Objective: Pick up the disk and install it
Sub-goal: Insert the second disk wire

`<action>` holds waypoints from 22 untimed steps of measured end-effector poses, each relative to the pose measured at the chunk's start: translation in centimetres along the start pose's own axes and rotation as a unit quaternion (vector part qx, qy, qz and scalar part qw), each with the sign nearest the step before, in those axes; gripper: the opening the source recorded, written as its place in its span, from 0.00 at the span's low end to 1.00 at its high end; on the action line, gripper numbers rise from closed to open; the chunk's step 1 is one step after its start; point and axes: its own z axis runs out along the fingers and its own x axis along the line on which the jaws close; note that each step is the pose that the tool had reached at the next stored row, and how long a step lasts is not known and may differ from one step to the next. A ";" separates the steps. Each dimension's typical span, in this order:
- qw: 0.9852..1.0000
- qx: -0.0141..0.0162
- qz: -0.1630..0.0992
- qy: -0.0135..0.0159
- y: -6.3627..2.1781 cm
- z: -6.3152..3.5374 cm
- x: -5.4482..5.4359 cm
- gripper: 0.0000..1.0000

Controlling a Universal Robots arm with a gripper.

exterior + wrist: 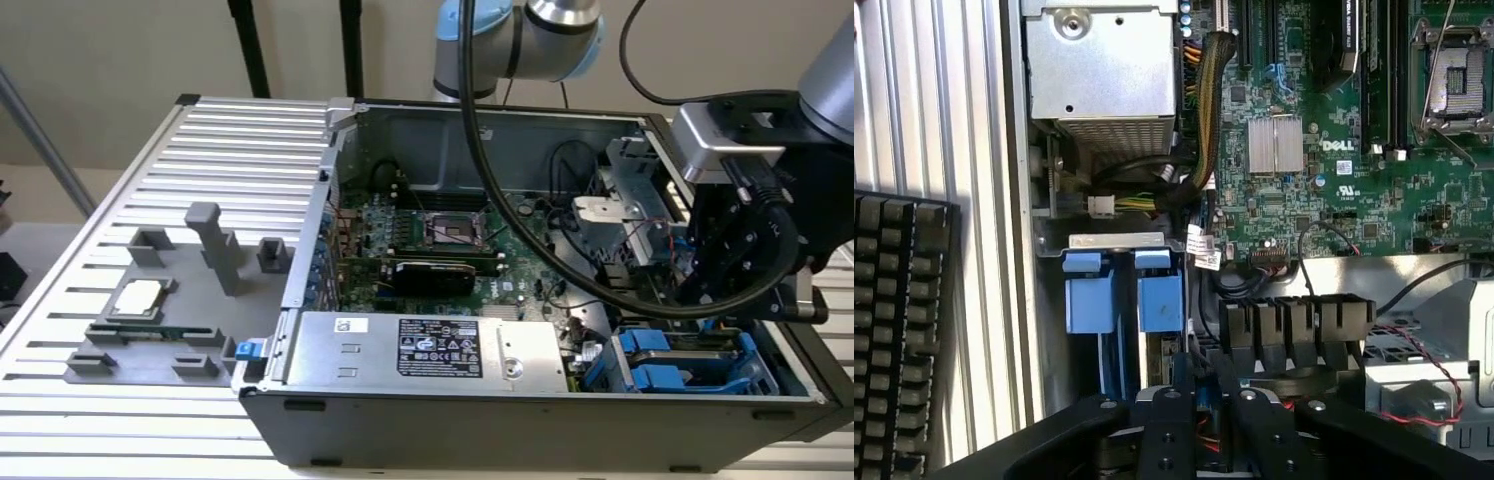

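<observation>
Black metal hand (1199, 395) low over the open grey computer case (534, 425), fingers shut close together, nothing seen between them. Just past the fingertips, the disk (1159, 295) standing in its slot in the case corner, in a bright blue plastic frame, beside a second blue frame (1086, 295). Farther off, a green board (1304, 190) with "DELL" in white letters and a small ribbed silver block (1274, 145). Big shiny silver box (427, 345) with a black label, writing too small to read. Ribbed grey metal worktop (200, 140) beyond the case.
</observation>
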 end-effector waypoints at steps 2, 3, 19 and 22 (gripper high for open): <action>1.000 0.000 0.000 0.000 0.00 0.00 0.0 0.00; 1.000 0.000 0.000 0.000 0.00 0.00 0.0 0.00; 1.000 0.000 0.000 0.000 -0.22 0.89 1.4 0.00; 1.000 0.000 0.000 -0.001 -0.41 1.12 1.4 0.00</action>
